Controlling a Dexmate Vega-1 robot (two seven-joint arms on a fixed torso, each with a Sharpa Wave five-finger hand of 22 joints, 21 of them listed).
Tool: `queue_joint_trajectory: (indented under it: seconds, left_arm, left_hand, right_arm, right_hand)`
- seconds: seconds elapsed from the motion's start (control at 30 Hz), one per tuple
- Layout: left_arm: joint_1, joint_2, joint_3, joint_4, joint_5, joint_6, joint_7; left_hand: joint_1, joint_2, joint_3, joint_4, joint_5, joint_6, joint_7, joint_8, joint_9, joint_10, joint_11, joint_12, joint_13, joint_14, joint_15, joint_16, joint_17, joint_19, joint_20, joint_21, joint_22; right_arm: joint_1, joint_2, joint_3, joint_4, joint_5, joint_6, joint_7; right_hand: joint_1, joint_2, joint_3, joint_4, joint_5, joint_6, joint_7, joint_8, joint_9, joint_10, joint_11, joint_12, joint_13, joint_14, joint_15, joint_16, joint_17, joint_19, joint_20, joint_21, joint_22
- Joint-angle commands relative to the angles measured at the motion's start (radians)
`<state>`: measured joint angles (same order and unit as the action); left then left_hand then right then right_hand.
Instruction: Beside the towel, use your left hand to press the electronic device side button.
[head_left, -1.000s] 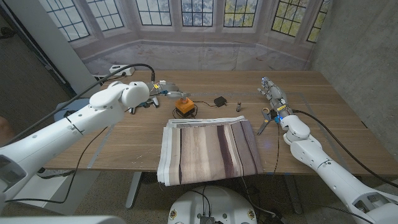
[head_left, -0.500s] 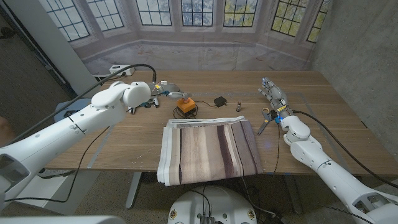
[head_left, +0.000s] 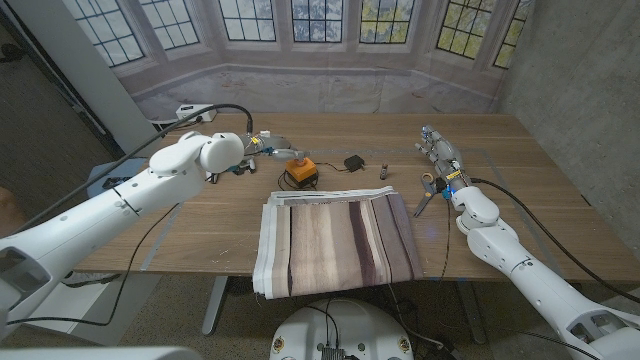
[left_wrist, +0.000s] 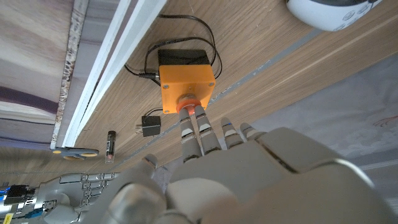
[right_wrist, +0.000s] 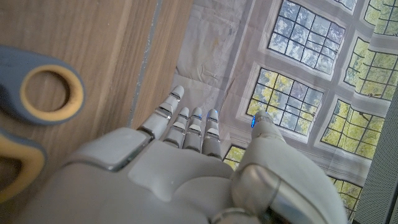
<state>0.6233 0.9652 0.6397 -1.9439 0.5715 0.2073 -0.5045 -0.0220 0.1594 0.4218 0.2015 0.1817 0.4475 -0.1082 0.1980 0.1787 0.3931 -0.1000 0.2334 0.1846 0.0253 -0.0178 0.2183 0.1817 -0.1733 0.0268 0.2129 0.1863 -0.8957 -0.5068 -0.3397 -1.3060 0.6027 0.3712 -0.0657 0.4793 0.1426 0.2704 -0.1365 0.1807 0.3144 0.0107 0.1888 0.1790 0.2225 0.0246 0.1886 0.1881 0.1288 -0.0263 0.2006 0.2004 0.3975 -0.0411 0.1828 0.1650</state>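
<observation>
We see a wooden table from above, with a striped towel folded at its near middle. Just beyond the towel's far edge sits a small orange box, the electronic device, with a thin black cable looping around it.

The left robot hand reaches in from the left, over the far part of the table, and its fingertips meet the button on top of the orange box. In the left wrist view, two extended fingers touch a round orange-red button on the face of the box turned toward the hand. The fingers are stretched out and lie close together, holding nothing.

To the right of the box, still beyond the towel, a small black plug lies on the table, and a little dark cylinder lies a bit further right. Scissors with blue and yellow handles lie off the towel's far right corner.

The right robot hand waits at the right side of the table, just beside the scissors' handles, well apart from the orange box. In the right wrist view its fingers point straight out, slightly apart, gripping nothing.

Behind the table hangs a backdrop printed with leaded windows.
</observation>
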Motion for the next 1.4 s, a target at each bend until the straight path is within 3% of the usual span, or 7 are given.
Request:
queue_joint_trajectory:
  seconds: [0.03, 0.1, 0.6, 1.4]
  left_arm:
    - [-0.014, -0.005, 0.015, 0.009, 0.003, 0.003, -0.022]
    - [-0.02, -0.007, 0.019, 0.014, 0.002, 0.003, -0.032]
    - [-0.035, -0.014, 0.029, 0.039, 0.003, -0.011, -0.035]
    - [-0.025, 0.008, -0.008, 0.001, 0.015, -0.026, 0.005]
  left_hand:
    - [0.003, 0.014, -0.007, -0.001, 0.006, 0.017, 0.0, 0.005, 0.004, 0.018, -0.004, 0.001, 0.003, 0.017, -0.002, 0.001, 0.001, -0.102, -0.004, 0.007, 0.0]
    - [0.003, 0.015, -0.008, -0.001, 0.006, 0.019, 0.0, 0.004, 0.004, 0.02, -0.005, 0.0, 0.003, 0.021, -0.015, 0.001, 0.001, -0.095, -0.003, 0.01, 0.0]
    - [0.004, 0.016, -0.011, -0.001, 0.006, 0.025, -0.002, 0.004, 0.004, 0.024, -0.004, -0.002, 0.003, 0.024, -0.019, -0.001, 0.001, -0.087, -0.007, 0.011, -0.001]
    - [0.007, 0.019, -0.013, -0.003, 0.007, 0.027, -0.002, 0.0, 0.005, 0.028, -0.001, -0.006, 0.003, 0.037, -0.024, -0.004, 0.0, -0.072, -0.001, 0.014, -0.002]
  right_arm:
    - [-0.001, 0.001, 0.001, 0.005, 0.004, 0.001, 0.004]
    - [0.001, 0.003, 0.001, 0.009, 0.006, 0.002, 0.006]
    - [0.013, 0.015, -0.004, 0.028, 0.007, 0.005, 0.011]
    - [0.026, 0.019, -0.012, 0.032, -0.003, 0.011, 0.015]
  right_hand:
    - [0.015, -0.002, 0.003, -0.006, -0.006, 0.007, 0.003, 0.002, 0.005, -0.001, 0.006, 0.007, 0.005, 0.002, 0.005, 0.009, 0.003, 0.0, 0.002, 0.009, 0.005]
    - [0.015, -0.002, 0.003, -0.006, -0.006, 0.007, 0.002, 0.002, 0.005, -0.001, 0.006, 0.007, 0.005, 0.002, 0.005, 0.009, 0.003, 0.0, 0.001, 0.009, 0.005]
    - [0.016, -0.002, 0.003, -0.006, -0.006, 0.007, 0.002, 0.002, 0.005, -0.001, 0.007, 0.007, 0.005, 0.002, 0.004, 0.009, 0.003, 0.0, 0.001, 0.009, 0.005]
    - [0.017, -0.001, 0.003, -0.006, -0.006, 0.007, 0.003, 0.002, 0.005, -0.001, 0.006, 0.007, 0.005, 0.002, 0.006, 0.01, 0.003, 0.0, 0.001, 0.009, 0.005]
